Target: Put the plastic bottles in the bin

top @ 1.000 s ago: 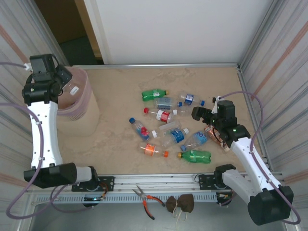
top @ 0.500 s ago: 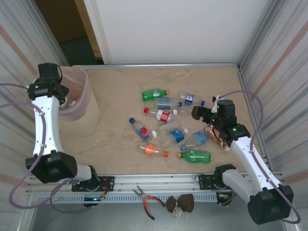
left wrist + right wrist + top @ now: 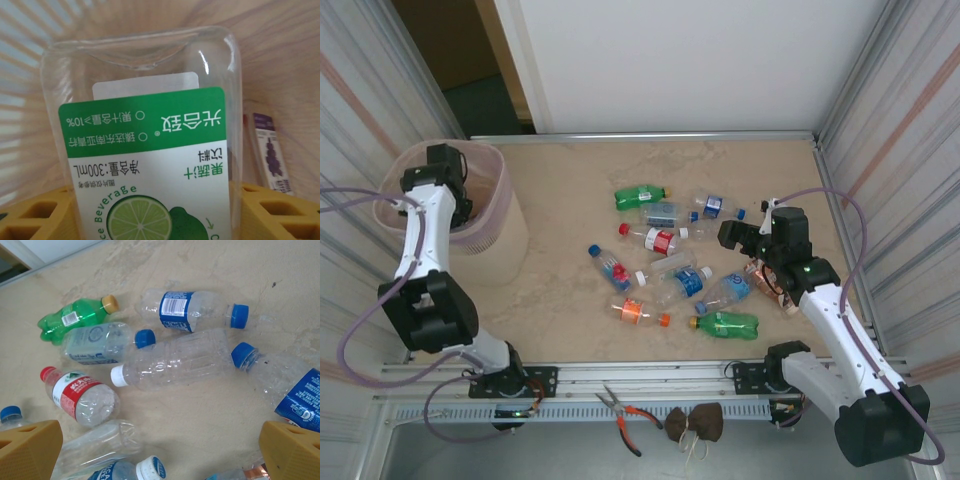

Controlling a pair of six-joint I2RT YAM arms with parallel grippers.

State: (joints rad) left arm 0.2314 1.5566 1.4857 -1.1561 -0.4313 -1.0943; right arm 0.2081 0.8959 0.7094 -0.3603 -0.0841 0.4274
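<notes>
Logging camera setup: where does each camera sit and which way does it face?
Top external: above and behind, looking down on the table, bin and both arms.
Left wrist: on the left arm at the bin, facing into it; left fingers grip a lime-label bottle.
Right wrist: on the right arm, looking down over loose bottles; open right fingers at lower corners.
Shared: the far green bottle, top and right wrist.

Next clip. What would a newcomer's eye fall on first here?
First, the clear bottle with a green lime label, seen close up from the left wrist. The left gripper holds it inside the pink bin at the far left of the table. Then the scatter of plastic bottles lying at centre right, with the right gripper open just above them.
</notes>
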